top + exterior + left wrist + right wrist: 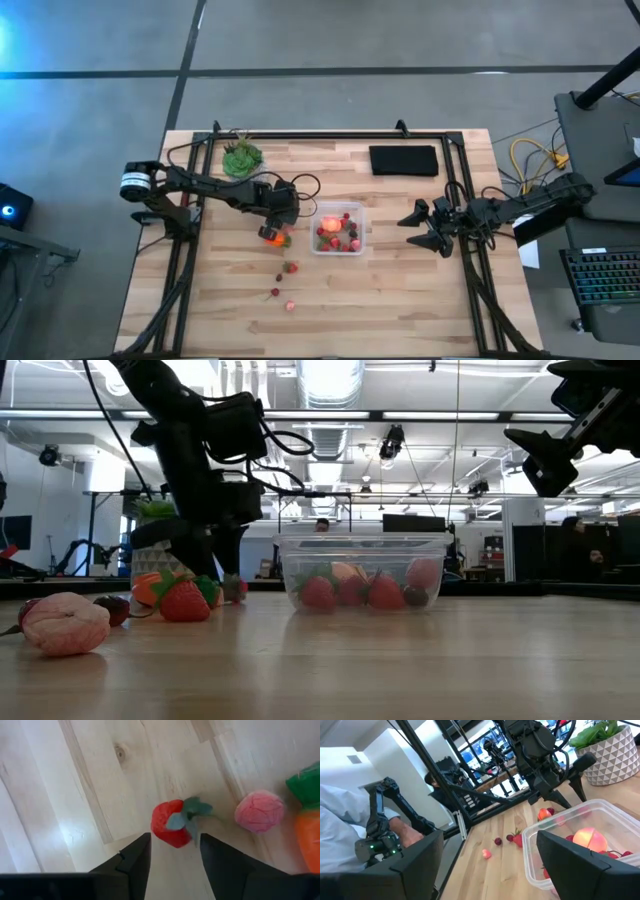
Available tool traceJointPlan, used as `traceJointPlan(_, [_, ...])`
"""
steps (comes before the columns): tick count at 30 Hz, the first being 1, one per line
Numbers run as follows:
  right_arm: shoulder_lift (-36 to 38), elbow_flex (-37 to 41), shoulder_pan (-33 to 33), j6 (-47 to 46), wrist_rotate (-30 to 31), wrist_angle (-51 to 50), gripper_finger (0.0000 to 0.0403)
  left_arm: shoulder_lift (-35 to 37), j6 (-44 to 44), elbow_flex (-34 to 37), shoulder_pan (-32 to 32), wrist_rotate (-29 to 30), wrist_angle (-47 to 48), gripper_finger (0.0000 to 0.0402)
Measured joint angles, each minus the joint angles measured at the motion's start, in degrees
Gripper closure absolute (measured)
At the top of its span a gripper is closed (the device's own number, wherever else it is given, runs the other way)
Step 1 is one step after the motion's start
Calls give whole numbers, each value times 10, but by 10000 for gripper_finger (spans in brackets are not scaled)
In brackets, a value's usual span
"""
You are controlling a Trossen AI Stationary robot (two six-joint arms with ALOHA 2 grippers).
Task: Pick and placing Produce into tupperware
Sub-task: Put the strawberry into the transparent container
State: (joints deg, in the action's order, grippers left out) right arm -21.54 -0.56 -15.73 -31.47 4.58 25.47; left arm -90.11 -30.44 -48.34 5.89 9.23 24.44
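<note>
We see the left claw point(172, 851) low over the worktop point(400, 300), fingers spread, a red strawberry point(175, 822) just at its tips, a pink piece point(260, 811) and the orange carrot point(309, 840) nearby. The tupperware point(338, 230) sits mid-worktop holding the round fruit point(331, 222) and berries. The right claw point(428, 226) hangs open beside it, and 4 more small pieces point(276, 292) lie loose.
</note>
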Motion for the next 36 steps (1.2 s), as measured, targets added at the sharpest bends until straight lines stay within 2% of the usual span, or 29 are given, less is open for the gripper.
traceJointPlan(8, [0,0,0,0,0,0,96,0,0,0,0,0,-5,272])
traceJointPlan(16, [0,0,0,0,0,0,90,-28,0,1,0,1,-40,274])
traceJointPlan(25, [0,0,0,0,0,0,96,-39,14,-1,-1,32,-46,273])
traceJointPlan(31, [0,0,0,0,0,0,92,-37,70,-20,0,50,-62,242])
traceJointPlan(36, [0,0,0,0,0,0,90,-37,139,-36,0,44,-26,202])
